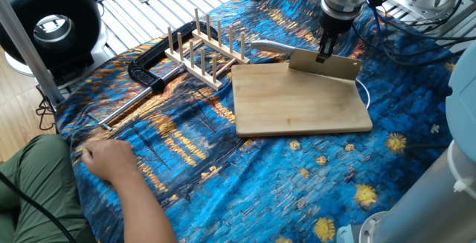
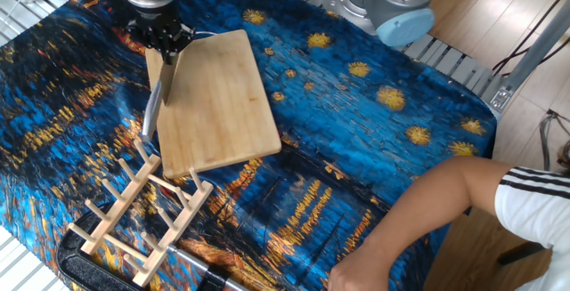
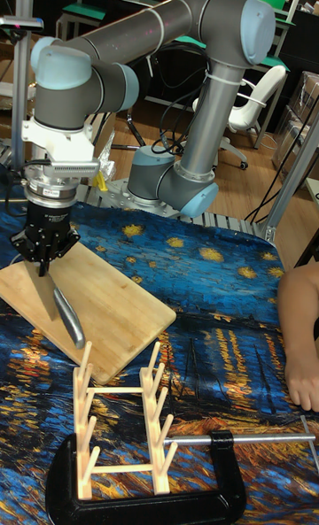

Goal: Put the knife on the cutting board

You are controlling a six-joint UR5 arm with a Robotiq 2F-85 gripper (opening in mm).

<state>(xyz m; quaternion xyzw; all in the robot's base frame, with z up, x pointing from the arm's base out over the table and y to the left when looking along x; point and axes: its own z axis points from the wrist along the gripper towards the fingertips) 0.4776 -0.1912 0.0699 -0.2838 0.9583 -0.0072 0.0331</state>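
The knife (image 1: 321, 64), a silver cleaver, hangs blade-on-edge above the far edge of the cutting board (image 1: 297, 103). Its handle (image 1: 268, 45) points toward the peg rack. My gripper (image 1: 326, 50) is shut on the top of the blade. In the other fixed view the knife (image 2: 160, 84) runs along the board's (image 2: 218, 104) left edge under the gripper (image 2: 163, 49). The tall fixed view shows the gripper (image 3: 42, 266) holding the knife (image 3: 66, 312) over the board (image 3: 106, 308), handle toward the camera.
A wooden peg rack (image 1: 205, 50) stands left of the board, with a black clamp (image 1: 149, 72) and its metal bar beside it. A person's hand (image 1: 110, 159) rests on the starry blue cloth (image 1: 245, 176) at the front left. A white cable (image 1: 364, 91) lies by the board's right end.
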